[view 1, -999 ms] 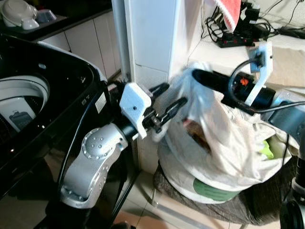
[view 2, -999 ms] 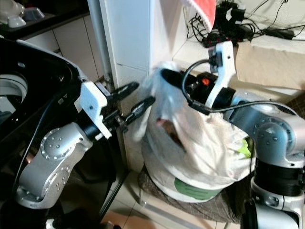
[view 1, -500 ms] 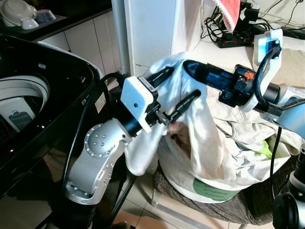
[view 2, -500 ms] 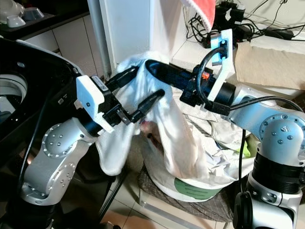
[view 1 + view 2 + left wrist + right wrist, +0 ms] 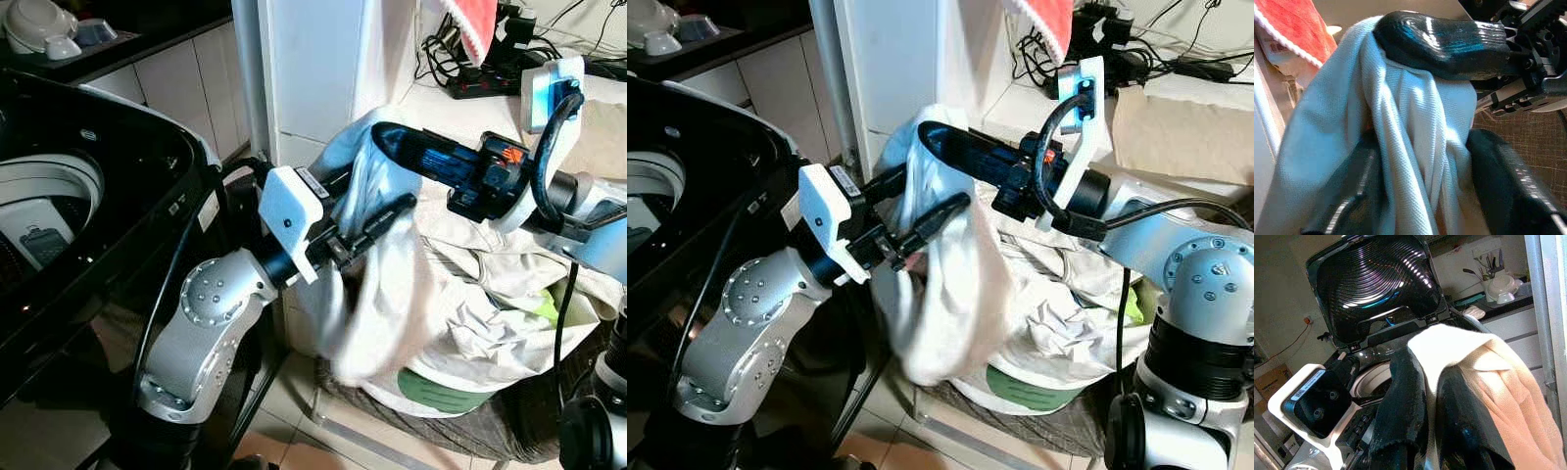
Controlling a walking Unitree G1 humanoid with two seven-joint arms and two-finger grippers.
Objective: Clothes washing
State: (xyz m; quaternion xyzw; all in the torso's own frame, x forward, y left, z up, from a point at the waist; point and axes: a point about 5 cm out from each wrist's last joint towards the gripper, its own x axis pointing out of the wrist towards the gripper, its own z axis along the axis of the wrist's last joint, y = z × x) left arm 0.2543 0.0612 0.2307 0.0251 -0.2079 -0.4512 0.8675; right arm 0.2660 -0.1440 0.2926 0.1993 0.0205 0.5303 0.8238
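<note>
Now I am logging the handover at the pile.

Right gripper (image 5: 940, 142): I am keeping its fingers pinched nearly closed on the top of the shirt (image 5: 377, 274), with cloth squeezed between the two black fingers (image 5: 1400, 401) in the right wrist view. It is held above the back of the pile, near the wall.

Left gripper (image 5: 367, 201): its fingers are standing apart, one on each side of the hanging folds. In the left wrist view the cloth is running between the two fingers (image 5: 1503, 181), but they are not clamping it yet.

Shirt: pale, draped from the right gripper and dangling clear of the laundry pile (image 5: 490, 313). A second ago it was bunched against the pile; half a second ago it was lifting and spreading; now it is hanging free in a long fold, and the left gripper is sitting deeper into it.

Laundry pile: white and green items heaped in a white bag on a brown cloth (image 5: 509, 421), at my right.

Washer (image 5: 118, 196): lid (image 5: 1376, 279) up, drum (image 5: 49, 206) open, on my left, well apart from the shirt.

Judgement: one garment is now separated from the heap. I am reckoning the next need is a left grip or a swing toward the drum; a trailing hem could snag the washer's edge.
</note>
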